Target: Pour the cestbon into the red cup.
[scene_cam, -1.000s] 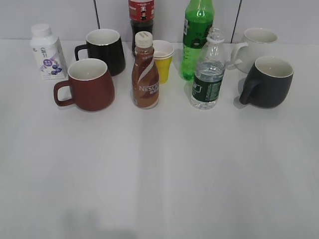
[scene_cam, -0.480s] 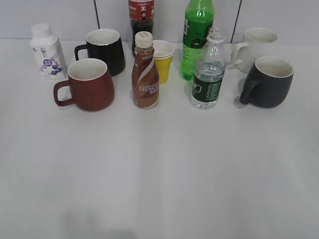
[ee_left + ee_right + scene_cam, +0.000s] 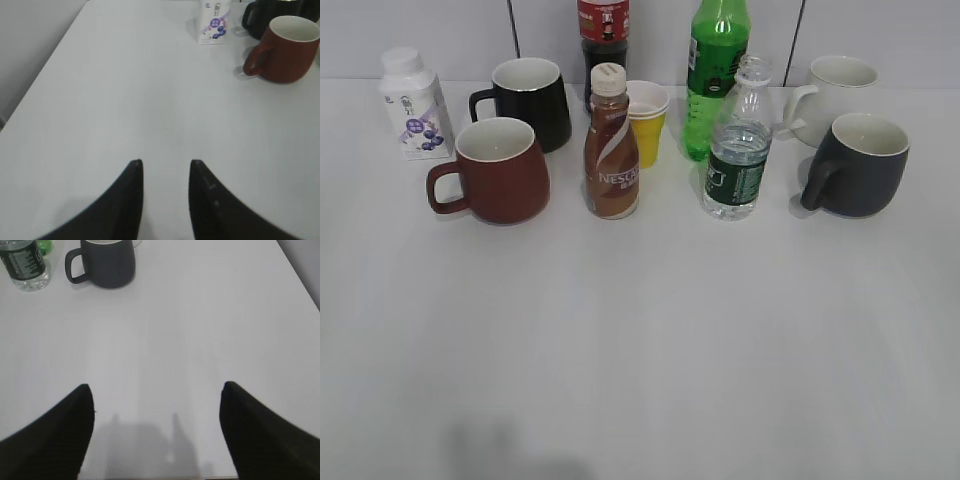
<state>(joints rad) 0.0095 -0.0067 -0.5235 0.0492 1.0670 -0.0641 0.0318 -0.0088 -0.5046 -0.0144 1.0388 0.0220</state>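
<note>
- Plainly, nothing is held yet: the right gripper point(image 3: 157, 412) hangs over bare table with its jaws spread wide, and the left gripper point(image 3: 165, 175) hovers with its jaws a narrow gap apart, pinching nothing.
- The cestbon point(image 3: 739, 140) stands upright in the front row, just in front of the tall green soda bottle point(image 3: 716, 75) and beside the dark grey mug point(image 3: 858, 165); a sideways approach could knock either, since all three crowd together.
- With no cap on it, any tilt or jolt in the carry would probably spill water before it reaches the cup.
- The red cup point(image 3: 501, 170) sits well apart on the left, with the Nescafe bottle point(image 3: 611, 145) and yellow paper cup point(image 3: 647, 122) between; a low carry across might clip them.
- A black mug point(image 3: 533, 102) stands just behind the red cup, so a poorly aimed pour could land in the wrong vessel.
- The cestbon is clear, ribbed plastic with a dark green label band; thin walls will likely buckle under a hard squeeze, pushing water out of the open neck.
</note>
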